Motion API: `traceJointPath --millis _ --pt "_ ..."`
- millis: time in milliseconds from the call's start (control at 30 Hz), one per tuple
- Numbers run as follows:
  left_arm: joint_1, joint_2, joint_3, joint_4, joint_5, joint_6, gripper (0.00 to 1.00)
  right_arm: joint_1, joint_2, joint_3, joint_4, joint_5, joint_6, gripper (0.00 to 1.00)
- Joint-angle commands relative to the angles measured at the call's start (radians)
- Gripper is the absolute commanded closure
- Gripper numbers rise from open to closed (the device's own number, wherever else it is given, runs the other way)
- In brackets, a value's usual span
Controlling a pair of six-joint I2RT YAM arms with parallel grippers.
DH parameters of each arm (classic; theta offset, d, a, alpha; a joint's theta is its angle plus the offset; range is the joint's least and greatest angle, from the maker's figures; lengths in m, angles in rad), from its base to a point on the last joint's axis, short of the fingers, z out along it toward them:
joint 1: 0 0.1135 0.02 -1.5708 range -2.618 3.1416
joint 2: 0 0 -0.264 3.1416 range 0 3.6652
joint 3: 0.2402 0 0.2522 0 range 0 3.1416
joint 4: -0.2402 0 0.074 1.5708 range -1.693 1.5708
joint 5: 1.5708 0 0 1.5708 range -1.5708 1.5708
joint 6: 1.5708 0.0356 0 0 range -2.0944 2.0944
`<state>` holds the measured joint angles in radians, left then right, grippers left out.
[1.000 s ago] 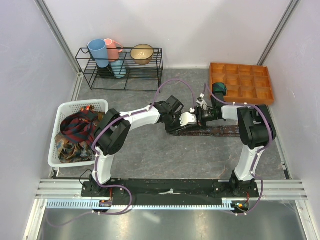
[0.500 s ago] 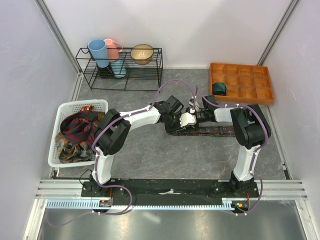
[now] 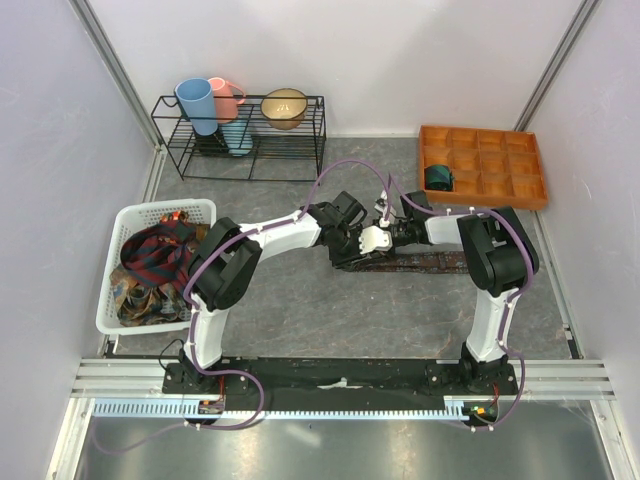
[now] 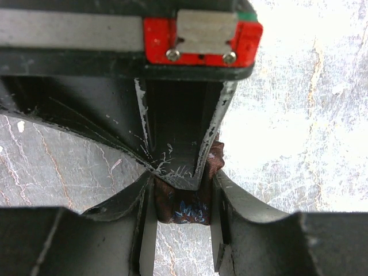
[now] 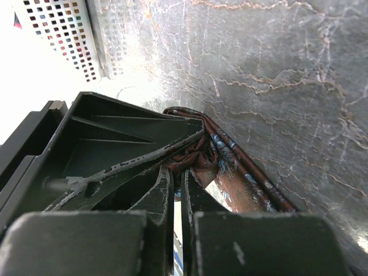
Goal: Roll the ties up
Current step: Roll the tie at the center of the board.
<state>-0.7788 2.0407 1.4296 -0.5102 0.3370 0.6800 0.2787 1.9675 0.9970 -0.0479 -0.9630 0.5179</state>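
Observation:
A maroon-brown tie (image 3: 430,262) with a blue pattern lies flat along the table's middle, and its left end is between both grippers. My left gripper (image 3: 366,249) is shut on the folded end of the tie (image 4: 187,211). My right gripper (image 3: 388,235) meets it from the right, and its jaws (image 5: 177,172) are nearly closed on the bunched cloth (image 5: 230,172). A rolled teal tie (image 3: 437,178) sits in the orange tray (image 3: 500,160). More ties (image 3: 150,262), red-navy plaid and gold-brown, are heaped in the white basket (image 3: 125,215).
A black wire rack (image 3: 240,140) with cups and a bowl stands at the back left. The orange compartment tray is at the back right. The white basket shows far off in the right wrist view (image 5: 63,29). Walls close in both sides.
My right gripper has moved left along the tie until it meets the left gripper. The left arm and the tie's flat part have stayed put.

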Motion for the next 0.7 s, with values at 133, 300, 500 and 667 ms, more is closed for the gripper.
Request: traceJointPath --millis 133,300,500,667 --pt "0.062 0.021 -0.006 -0.073 0.059 -0.036 0.51 -0.036 0.033 0.026 -0.168 0.167 -0.188 1.00" --pt "0.111 -0.072 -0.063 0.057 0.230 -0.094 0.32 -0.042 0.067 0.020 -0.188 0.210 -0.226 1.00" --pt "0.161 -0.191 -0.331 0.496 0.399 -0.244 0.28 -0.084 0.073 0.019 -0.242 0.273 -0.295 1.00" --pt "0.167 -0.152 -0.389 0.734 0.445 -0.328 0.28 -0.102 0.074 0.028 -0.279 0.288 -0.337 1.00"
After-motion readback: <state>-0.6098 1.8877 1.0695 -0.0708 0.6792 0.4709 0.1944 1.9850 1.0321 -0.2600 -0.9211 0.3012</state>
